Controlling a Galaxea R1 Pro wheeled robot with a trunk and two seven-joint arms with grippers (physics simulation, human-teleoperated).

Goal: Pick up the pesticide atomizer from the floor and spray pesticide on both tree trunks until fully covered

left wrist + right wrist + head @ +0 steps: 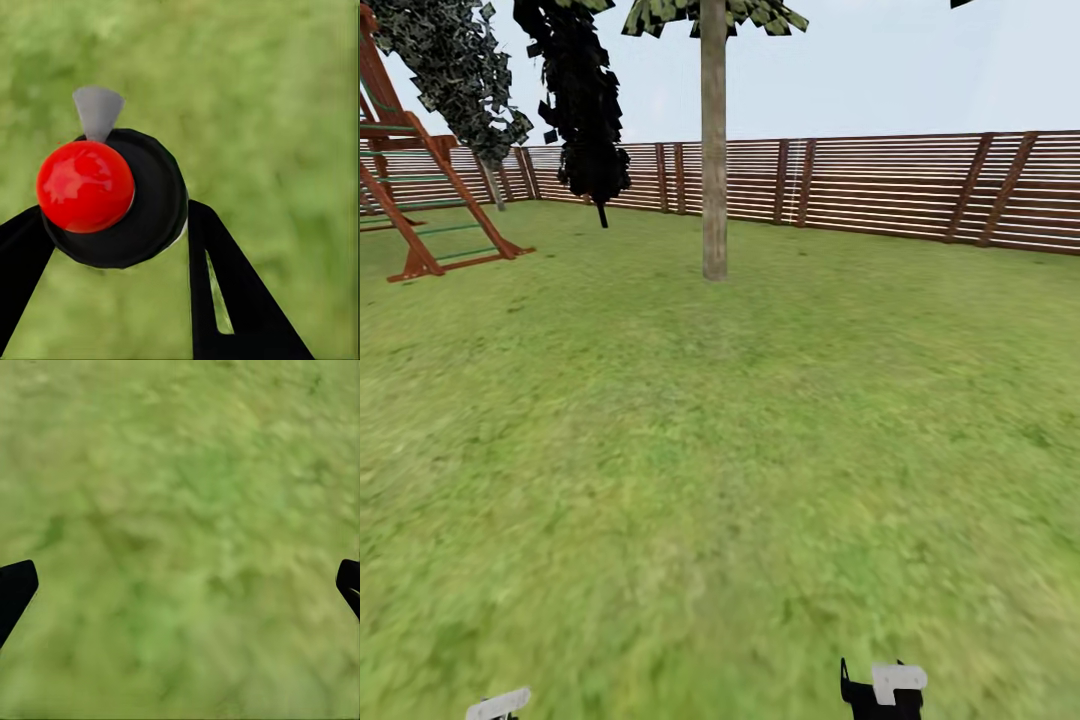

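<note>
The pesticide atomizer (146,202) is seen from above in the left wrist view as a round black body with a red ball (85,186) and a grey nozzle (97,111). My left gripper (112,232) is shut on it, one black finger (217,285) on each side, above blurry grass. In the head view that left gripper (498,706) sits at the lower edge. One tall tree trunk (713,150), mottled grey-tan, stands straight ahead across the lawn (710,450), a few metres off. My right gripper (180,585) is open over bare grass, and the right gripper (880,692) is low in the head view.
A brown slatted fence (880,185) closes the lawn behind the trunk. A red-brown wooden climbing frame (410,180) stands at the left. A near-black slim conifer (585,100) and a leaning tree with speckled foliage (455,70) rise at the back left. Open grass lies between me and the trunk.
</note>
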